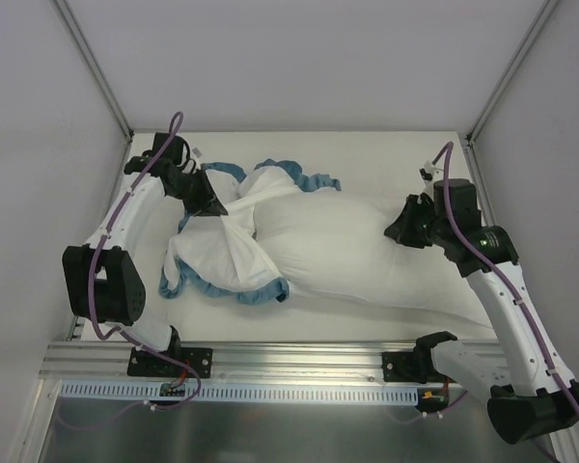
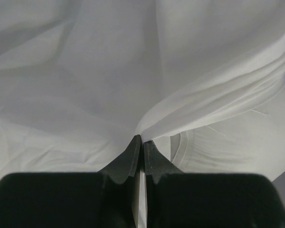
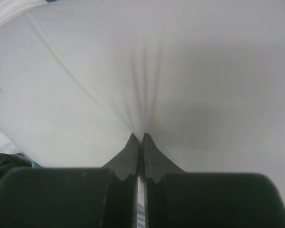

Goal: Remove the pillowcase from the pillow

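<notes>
The pillowcase point(image 1: 220, 256), turned white-side out, bunches over the left end of the pillow point(image 1: 347, 253) lying across the worktop point(image 1: 376, 159), so the peel looks nearly done. The left hand point(image 1: 215, 204) is clamped on a taut pillowcase fold and the right hand point(image 1: 398, 231) pinches the pillow's right end. Next, the left should probably drag leftward while the right anchors.

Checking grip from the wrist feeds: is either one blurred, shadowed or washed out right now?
Left wrist: folds readable in the limp teal-ruffled cloth pillowcase, left end effector edges soft. Right wrist: grey shadow across the plump white pillow beside the right end effector. No glare.
</notes>
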Controlling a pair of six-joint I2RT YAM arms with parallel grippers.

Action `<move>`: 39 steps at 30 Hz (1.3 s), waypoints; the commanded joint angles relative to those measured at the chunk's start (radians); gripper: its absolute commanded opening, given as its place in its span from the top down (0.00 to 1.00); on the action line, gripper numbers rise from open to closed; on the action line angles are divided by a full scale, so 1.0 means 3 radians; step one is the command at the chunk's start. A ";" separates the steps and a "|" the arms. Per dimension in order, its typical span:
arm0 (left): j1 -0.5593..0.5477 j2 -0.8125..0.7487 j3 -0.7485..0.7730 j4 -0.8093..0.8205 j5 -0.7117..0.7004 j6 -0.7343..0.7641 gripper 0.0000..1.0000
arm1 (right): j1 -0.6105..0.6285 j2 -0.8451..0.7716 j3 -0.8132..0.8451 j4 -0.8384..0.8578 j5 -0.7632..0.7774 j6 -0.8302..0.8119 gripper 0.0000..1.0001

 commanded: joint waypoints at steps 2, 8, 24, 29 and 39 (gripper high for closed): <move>0.0426 -0.0007 -0.0173 0.0160 -0.0982 0.0224 1.00 | -0.0328 -0.0335 0.0018 -0.0610 0.0988 -0.0259 0.99; 0.0431 -0.0053 -0.0203 0.0196 -0.0972 0.0254 1.00 | -0.0354 -0.0447 0.0044 -0.0712 0.1095 -0.0290 0.99; -0.0284 -0.0044 -0.0357 0.0359 -0.0829 0.0106 1.00 | 0.1592 -0.0055 0.0636 -0.0538 0.1063 -0.0505 0.04; -0.0718 0.0125 -0.0454 0.0553 -0.0610 -0.0113 1.00 | 0.2666 0.0728 0.0984 -0.0615 0.1668 -0.0602 0.04; -0.1210 0.0116 -0.0153 0.0738 -0.0221 -0.0262 1.00 | 0.3134 0.1786 0.1138 -0.0165 0.1591 -0.0868 0.04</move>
